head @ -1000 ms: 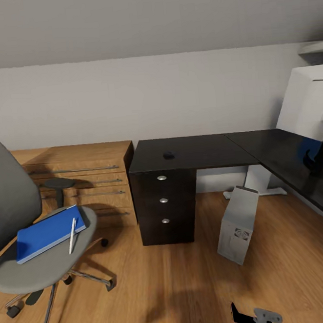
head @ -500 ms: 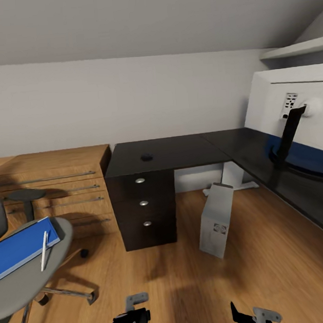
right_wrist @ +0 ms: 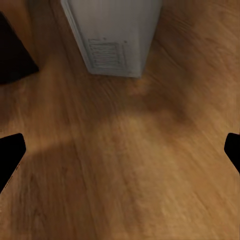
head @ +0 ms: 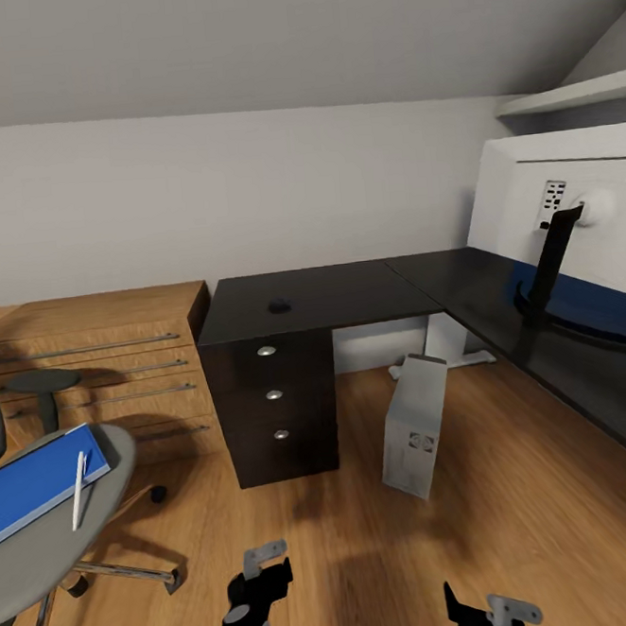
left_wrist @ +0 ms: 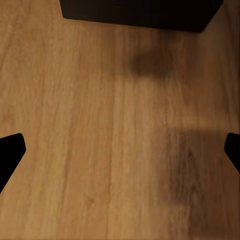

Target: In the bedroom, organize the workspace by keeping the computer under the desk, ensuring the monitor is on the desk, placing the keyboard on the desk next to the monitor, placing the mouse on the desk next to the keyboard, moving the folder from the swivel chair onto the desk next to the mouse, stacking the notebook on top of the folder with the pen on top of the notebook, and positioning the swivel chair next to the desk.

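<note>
Both my grippers hang spread wide and empty above the wood floor.

Head view: ahead of my left gripper [head: 264, 566] the desk [head: 349, 296] carries the mouse [head: 278, 306] and monitor [head: 571, 224]; the computer [head: 416, 424] stands ahead of my right gripper [head: 491, 611]; the folder [head: 38, 477] and pen [head: 78, 477] lie on the swivel chair [head: 48, 535].
Left wrist: the drawer unit's foot [left_wrist: 140, 12] is ahead.
Right wrist: the computer is ahead.

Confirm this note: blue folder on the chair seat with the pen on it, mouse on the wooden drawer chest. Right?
Not quite. The head view shows the mouse on the black desk, not the chest. The folder and pen are on the chair as noted.
</note>
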